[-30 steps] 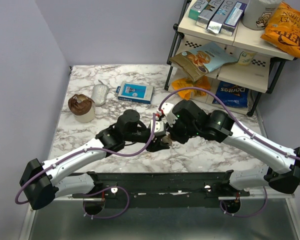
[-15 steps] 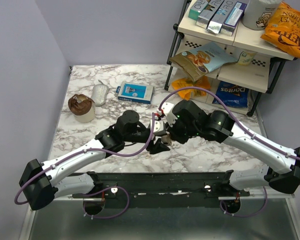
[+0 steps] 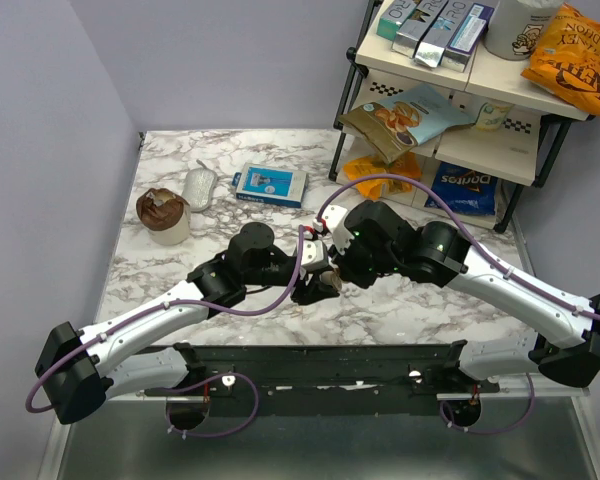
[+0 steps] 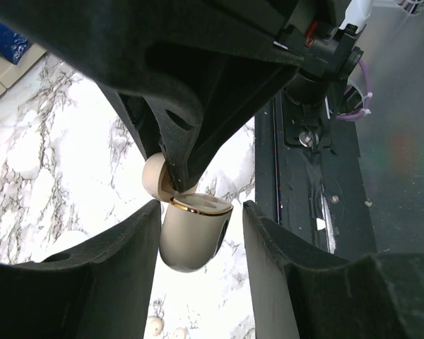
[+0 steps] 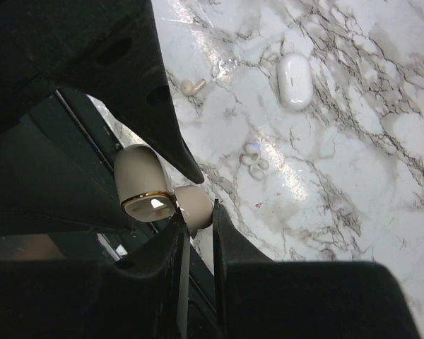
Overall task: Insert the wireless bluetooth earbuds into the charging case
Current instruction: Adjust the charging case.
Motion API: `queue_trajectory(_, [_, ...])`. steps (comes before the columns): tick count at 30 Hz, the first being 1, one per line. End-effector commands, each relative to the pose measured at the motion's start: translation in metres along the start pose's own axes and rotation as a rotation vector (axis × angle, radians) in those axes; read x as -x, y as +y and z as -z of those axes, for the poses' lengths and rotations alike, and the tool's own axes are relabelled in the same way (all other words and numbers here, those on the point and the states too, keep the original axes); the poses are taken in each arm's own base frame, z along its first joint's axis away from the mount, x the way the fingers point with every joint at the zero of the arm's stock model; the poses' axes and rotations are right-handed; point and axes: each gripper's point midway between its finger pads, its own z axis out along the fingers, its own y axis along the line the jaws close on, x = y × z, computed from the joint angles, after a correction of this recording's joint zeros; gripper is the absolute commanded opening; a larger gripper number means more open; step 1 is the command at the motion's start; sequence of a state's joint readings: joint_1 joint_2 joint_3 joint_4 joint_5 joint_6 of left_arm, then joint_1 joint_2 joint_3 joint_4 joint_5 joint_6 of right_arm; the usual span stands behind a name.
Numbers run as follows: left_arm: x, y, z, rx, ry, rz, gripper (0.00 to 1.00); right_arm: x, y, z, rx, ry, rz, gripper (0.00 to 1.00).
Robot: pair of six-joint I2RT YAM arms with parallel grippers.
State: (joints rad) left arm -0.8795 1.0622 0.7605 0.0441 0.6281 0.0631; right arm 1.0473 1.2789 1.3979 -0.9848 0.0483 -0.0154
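Setup: left gripper [image 4: 200, 226] is open around case [image 4: 191, 244]; right gripper [image 5: 196, 215] pinches lid [image 4: 154, 182] open, ready for earbuds [image 5: 193, 86] on table [image 5: 339, 176] near case.

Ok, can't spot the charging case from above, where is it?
Left wrist view, centre: the charging case is held above the marble between the left gripper and right gripper.

The left gripper [image 4: 201, 215] has stayed almost in place, around the open charging case [image 4: 191, 240]. The right gripper [image 5: 196, 215] has barely moved, its tips on the case's lid.
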Motion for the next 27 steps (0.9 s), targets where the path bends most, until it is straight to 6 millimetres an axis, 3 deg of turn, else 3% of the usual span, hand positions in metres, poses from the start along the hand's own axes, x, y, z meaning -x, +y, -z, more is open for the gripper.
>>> queue_trajectory(1, [0.024,0.005,0.001,0.030,-0.070,-0.048,0.54,0.001,0.002,0.010,-0.001,-0.009,0.019,0.01])
queue_trajectory(16, [0.017,-0.003,0.005,-0.001,-0.080,-0.059,0.03,0.002,0.004,0.010,0.012,-0.012,0.017,0.01])
queue_trajectory(18, [0.016,-0.004,0.005,0.000,-0.086,-0.067,0.00,0.003,0.005,0.011,0.014,-0.017,0.011,0.01])
queue_trajectory(27, [0.025,-0.002,0.016,0.063,-0.198,-0.114,0.00,0.014,0.004,0.020,0.008,-0.073,-0.006,0.37])
